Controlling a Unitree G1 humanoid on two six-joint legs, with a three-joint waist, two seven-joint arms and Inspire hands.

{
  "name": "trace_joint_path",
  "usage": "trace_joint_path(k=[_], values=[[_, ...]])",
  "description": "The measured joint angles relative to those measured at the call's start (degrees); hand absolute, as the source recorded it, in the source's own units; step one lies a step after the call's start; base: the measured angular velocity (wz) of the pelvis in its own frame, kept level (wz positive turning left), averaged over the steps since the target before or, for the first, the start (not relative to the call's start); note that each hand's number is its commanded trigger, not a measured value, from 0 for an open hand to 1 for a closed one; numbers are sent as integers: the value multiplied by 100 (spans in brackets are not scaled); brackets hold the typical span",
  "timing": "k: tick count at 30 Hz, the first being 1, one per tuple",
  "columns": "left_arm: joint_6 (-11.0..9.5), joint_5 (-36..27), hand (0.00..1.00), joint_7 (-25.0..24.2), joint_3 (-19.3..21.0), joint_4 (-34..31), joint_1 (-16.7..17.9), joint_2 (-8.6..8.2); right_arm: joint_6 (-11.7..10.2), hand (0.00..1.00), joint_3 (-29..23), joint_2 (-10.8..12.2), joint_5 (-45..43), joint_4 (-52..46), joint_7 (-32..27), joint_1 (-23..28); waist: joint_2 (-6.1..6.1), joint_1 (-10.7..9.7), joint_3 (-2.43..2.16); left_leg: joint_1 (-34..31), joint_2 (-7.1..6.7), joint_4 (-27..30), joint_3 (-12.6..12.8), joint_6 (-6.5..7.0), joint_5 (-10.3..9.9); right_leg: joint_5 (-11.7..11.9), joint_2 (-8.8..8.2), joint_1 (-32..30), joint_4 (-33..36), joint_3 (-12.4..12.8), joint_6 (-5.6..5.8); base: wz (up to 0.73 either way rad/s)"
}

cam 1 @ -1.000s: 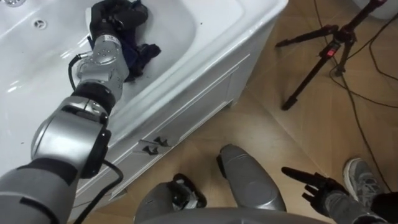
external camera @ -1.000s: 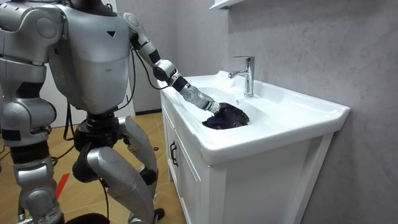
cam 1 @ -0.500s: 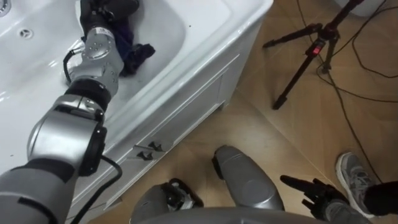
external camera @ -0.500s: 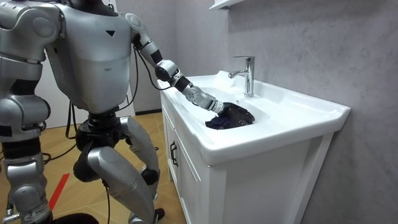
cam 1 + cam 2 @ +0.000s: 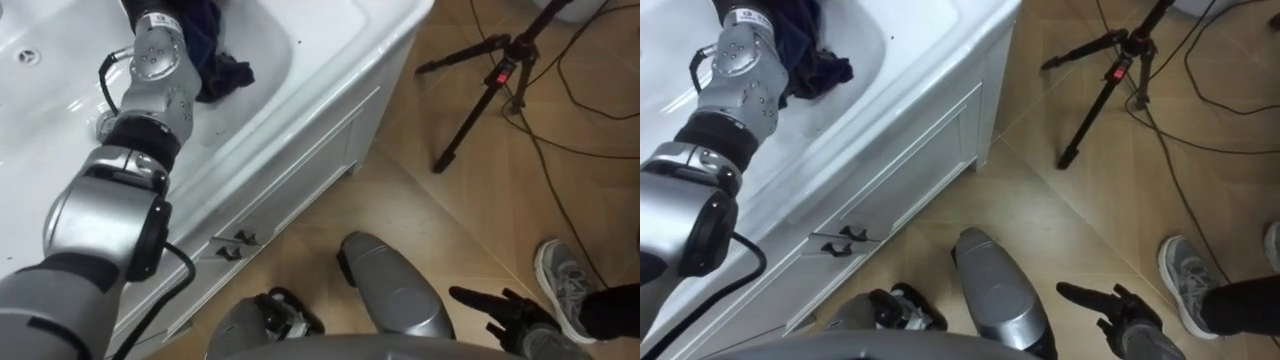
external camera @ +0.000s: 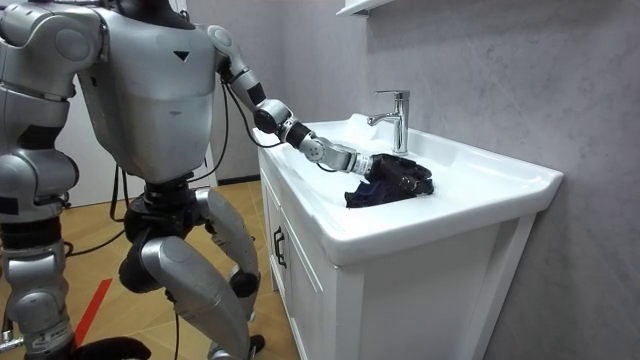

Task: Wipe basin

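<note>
Left hand point(image 6: 393, 171) around cloth point(image 6: 370, 196) (apparently) in basin point(image 6: 470, 190)

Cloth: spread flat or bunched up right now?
Bunched up. The room view shows the dark cloth as a crumpled heap in the basin at the left hand.

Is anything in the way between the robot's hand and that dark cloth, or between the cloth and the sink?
Nothing visible. The left hand rests on the dark cloth, which lies in the white basin; the faucet stands clear behind them.
</note>
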Motion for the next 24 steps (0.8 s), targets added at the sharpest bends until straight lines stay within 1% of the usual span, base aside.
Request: trace_joint_path(k=[1, 4, 5, 8, 10, 11, 14, 16, 18, 20, 22, 24], values=[[0, 32, 100, 6, 0, 11, 1, 1, 2, 0, -4, 0, 8, 2, -3, 9, 0, 3, 0, 19, 2, -2, 4, -7, -3, -6, 5, 16, 7, 2, -6, 0], [0, 450, 100, 90, -24, 55, 18, 33, 5, 0, -17, -1, -3, 0, -8, 9, -6, 9, 3, 96, -2, 8, -5, -41, -24, -46, 7, 73, 57, 4, -29, 0], [-11, 668, 100, 97, -137, 77, 26, 89, 8, 0, -16, -2, -10, -17, -2, 6, 0, 11, 4, 101, -1, 11, -9, -49, -28, -68, 10, 77, 70, 2, -39, 0], [-171, 1106, 100, 99, -305, 200, 28, 172, 12, 0, -14, -9, -66, -50, 1, 1, 20, 21, -5, 100, 8, 12, -26, -57, -30, -78, 13, 84, 69, -20, -56, 0], [-244, 1302, 100, 92, -386, 258, 33, 206, 12, 0, -15, -22, -173, -56, 2, -4, 39, 42, -10, 110, 8, 10, -42, -61, -32, -78, 13, 110, 65, -32, -59, 4], [-249, 1405, 100, 85, -438, 265, 39, 221, 12, 0, -15, -27, -235, -57, 3, -3, 52, 63, -9, 125, 3, 13, -74, -67, -36, -84, 8, 141, 65, -52, -67, 7], [-249, 1538, 100, 51, -568, 272, 57, 228, 12, 0, -16, -38, -358, -62, 5, -12, 86, 106, -9, 171, -13, 12, -140, -85, -47, -118, 6, 218, 66, -74, -65, 8], [-249, 1629, 100, 18, -583, 292, 66, 227, 12, 0, -14, -39, -385, -74, 3, -22, 115, 124, -5, 189, -27, 11, -166, -86, -46, -135, 2, 248, 74, -86, -64, 8], [-256, 1674, 100, -36, -588, 326, 78, 227, 12, 0, -13, -40, -387, -120, 2, -29, 113, 156, -5, 214, -48, 24, -166, -92, -50, -172, -18, 253, 137, -82, -69, 5], [-355, 1674, 100, -65, -590, 527, 152, 229, 13, 0, -13, -38, -383, -231, 3, -38, 117, 163, -8, 228, -54, 32, -164, -94, -51, -198, -29, 254, 178, -85, -73, 2], [-315, 1672, 100, -121, -588, 738, 248, 229, 9, 0, -13, -30, -387, -253, 3, -56, 116, 162, -7, 224, -54, 32, -165, -98, -50, -206, -39, 247, 194, -100, -85, 2], [-249, 1675, 100, -162, -587, 769, 420, 234, 11, 0, -14, -32, -390, -245, -14, -49, 116, 194, -8, 202, -53, 40, -170, -100, -48, -210, -38, 224, 207, -100, -86, 0]])
